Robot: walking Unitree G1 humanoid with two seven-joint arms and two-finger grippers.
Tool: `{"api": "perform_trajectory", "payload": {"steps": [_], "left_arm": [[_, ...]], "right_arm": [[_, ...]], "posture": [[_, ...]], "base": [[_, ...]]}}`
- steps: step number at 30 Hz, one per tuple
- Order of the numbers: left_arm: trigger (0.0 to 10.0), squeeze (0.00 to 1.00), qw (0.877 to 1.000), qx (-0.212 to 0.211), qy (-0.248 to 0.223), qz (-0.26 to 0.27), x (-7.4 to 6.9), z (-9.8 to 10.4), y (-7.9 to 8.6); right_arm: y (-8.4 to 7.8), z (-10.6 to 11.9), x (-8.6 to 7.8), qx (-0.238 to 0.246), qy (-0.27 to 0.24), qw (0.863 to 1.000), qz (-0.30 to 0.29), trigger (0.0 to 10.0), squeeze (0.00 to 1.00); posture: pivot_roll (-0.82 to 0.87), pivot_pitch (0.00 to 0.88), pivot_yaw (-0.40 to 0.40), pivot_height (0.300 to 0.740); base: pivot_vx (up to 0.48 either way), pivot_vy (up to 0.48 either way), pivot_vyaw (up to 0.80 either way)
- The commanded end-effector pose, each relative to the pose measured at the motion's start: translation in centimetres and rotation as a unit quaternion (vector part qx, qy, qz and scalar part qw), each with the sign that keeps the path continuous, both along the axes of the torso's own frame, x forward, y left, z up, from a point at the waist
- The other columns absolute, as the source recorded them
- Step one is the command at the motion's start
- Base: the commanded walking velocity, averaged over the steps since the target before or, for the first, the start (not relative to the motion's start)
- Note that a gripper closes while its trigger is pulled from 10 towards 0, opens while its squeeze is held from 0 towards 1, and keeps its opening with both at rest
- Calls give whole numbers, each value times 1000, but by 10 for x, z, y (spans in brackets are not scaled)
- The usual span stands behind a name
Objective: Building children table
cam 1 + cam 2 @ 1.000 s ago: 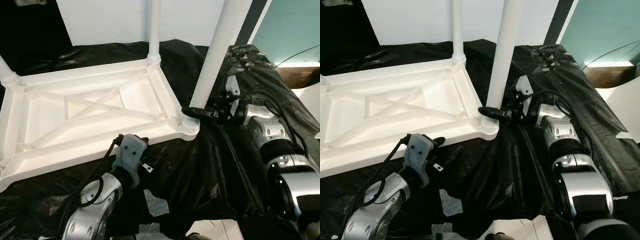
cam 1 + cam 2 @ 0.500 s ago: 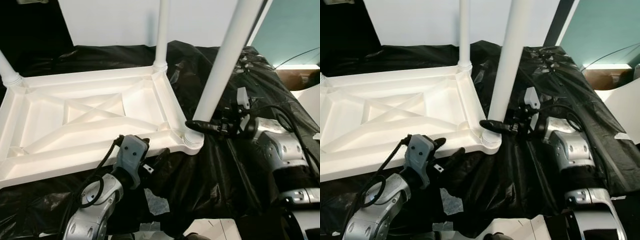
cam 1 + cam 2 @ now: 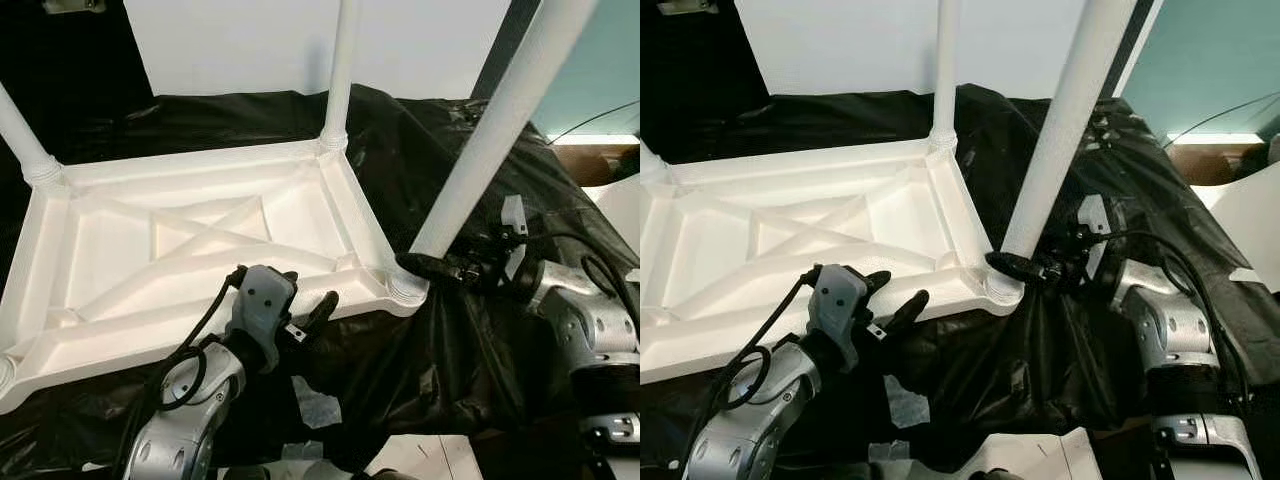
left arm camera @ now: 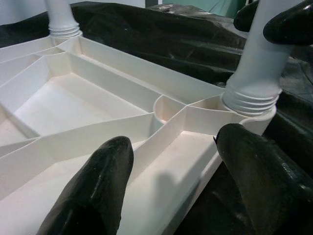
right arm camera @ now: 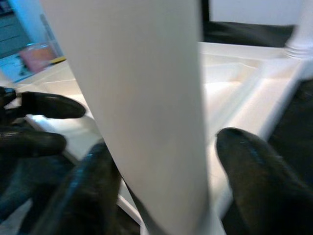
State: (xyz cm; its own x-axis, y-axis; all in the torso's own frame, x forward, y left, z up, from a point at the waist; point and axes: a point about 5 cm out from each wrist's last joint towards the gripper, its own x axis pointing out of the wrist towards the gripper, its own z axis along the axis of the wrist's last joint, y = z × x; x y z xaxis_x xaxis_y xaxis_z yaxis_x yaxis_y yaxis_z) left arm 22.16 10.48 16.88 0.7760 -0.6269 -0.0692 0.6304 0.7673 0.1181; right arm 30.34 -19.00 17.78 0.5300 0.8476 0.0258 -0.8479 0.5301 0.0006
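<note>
While crumpled black plastic sheeting (image 3: 440,350) covers the whole work surface, an upturned white plastic children's table top (image 3: 190,250) lies on it with its ribbed underside facing up. At the far left a white plastic leg (image 3: 25,140) rises from a corner socket, and a second white leg (image 3: 340,70) stands at the far corner. Behind them hangs a plain white wall panel (image 3: 250,40), with dark shadow to its left.

Near the front edge of the table top, the left end effector (image 3: 305,322) hovers with its two black fingers (image 4: 93,191) spread wide; one sits over the ribbed panel, the other just outside the rim, holding nothing.

Further right, a thick white cylindrical leg (image 3: 1065,120) leans away from the near right corner socket (image 3: 405,285), tilting toward the right. The right end effector (image 3: 1025,268) reaches in from the right, and its fingers (image 5: 249,176) lie on either side of this leg just above the threaded collar, open around it.

At the far right, a teal wall (image 3: 600,90) and a pale floor patch (image 3: 1250,210) show beyond the sheeting.
</note>
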Motion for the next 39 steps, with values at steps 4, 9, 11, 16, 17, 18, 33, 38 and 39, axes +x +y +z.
{"api": "perform_trajectory", "payload": {"steps": [4, 9, 11, 16, 17, 18, 33, 38, 39], "left_arm": [[10000, 0, 1000, 4, 2, 10, 3, -3, -1], [10000, 0, 1000, 7, 2, 8, 3, -3, -1], [10000, 0, 1000, 7, 2, 6, 4, -3, -1], [10000, 0, 1000, 15, -2, 2, 7, -2, 0], [10000, 0, 1000, 17, -3, 2, 7, -2, 0], [10000, 0, 1000, 20, -4, 0, 8, -2, -1], [10000, 0, 1000, 27, -6, 2, 5, -5, -3], [10000, 0, 1000, 25, -6, 3, 5, -7, -5], [10000, 0, 1000, 25, -6, 1, 5, -7, -6]], "right_arm": [[-5, 0, 7, 6, -11, 999, -40, 10000, 710], [7, -3, 12, 6, -8, 1000, -22, 10000, 0], [12, -5, 14, 5, -9, 1000, -12, 10000, 0], [36, -9, 20, -16, -10, 999, 38, 10000, 0], [40, -10, 21, -22, -11, 999, 47, 10000, 0], [44, -13, 23, -33, -9, 998, 61, 10000, 0], [39, -25, 41, -107, -2, 992, 66, 0, 0], [38, -27, 44, -90, 9, 996, 22, 0, 0], [39, -29, 45, -96, 7, 995, 8, 0, 0]], "posture": [[111, 95, -65, 740], [112, 87, -54, 740], [113, 86, -51, 740], [120, 73, -43, 740], [120, 73, -43, 740], [125, 68, -42, 740], [146, 54, -59, 740], [138, 47, -64, 740], [136, 45, -63, 740]], "base": [[0, 0, 0], [0, 0, 0], [0, 0, 0], [0, 0, 0], [0, 0, 0], [0, 0, 0], [0, 0, 0], [0, 0, 0], [0, 0, 0]]}}
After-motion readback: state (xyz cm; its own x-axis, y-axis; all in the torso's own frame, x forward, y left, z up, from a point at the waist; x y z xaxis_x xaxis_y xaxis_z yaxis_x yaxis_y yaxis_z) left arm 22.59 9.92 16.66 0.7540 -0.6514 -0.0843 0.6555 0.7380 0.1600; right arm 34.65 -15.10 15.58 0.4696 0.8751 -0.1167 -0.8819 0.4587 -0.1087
